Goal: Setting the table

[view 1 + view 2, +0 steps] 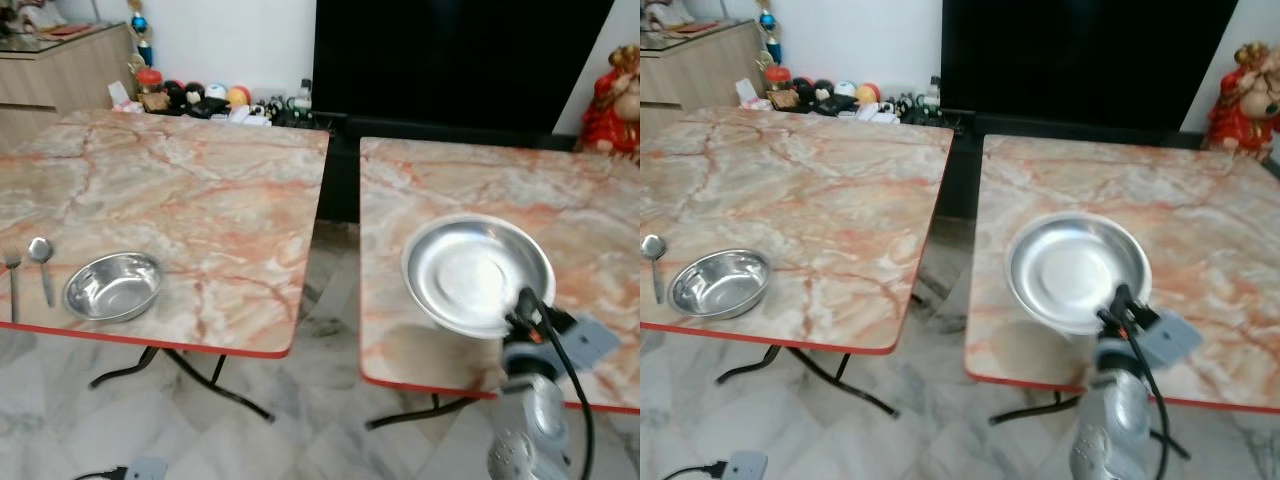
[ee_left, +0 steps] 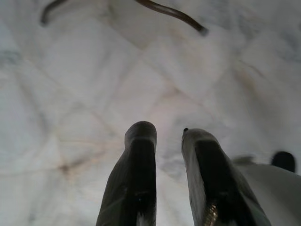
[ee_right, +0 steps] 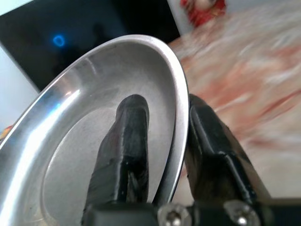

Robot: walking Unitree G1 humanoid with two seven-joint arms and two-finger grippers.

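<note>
Before me stand two marble-patterned tables; the left table (image 1: 180,200) carries a steel bowl (image 1: 113,286), spoon (image 1: 42,262) and fork (image 1: 12,275).

Right end effector (image 3: 162,127) raised at near right on a silver arm, fingers (image 3: 124,141) pinched on a steel plate's (image 1: 478,272) near rim. Left end effector (image 2: 167,155) hanging low, pointing down, fingers slightly parted.

Left table (image 1: 200,190) mostly bare; bowl (image 1: 113,286), spoon (image 1: 42,262), fork (image 1: 12,275) crowd near-left corner. Open gap between tables.
</note>
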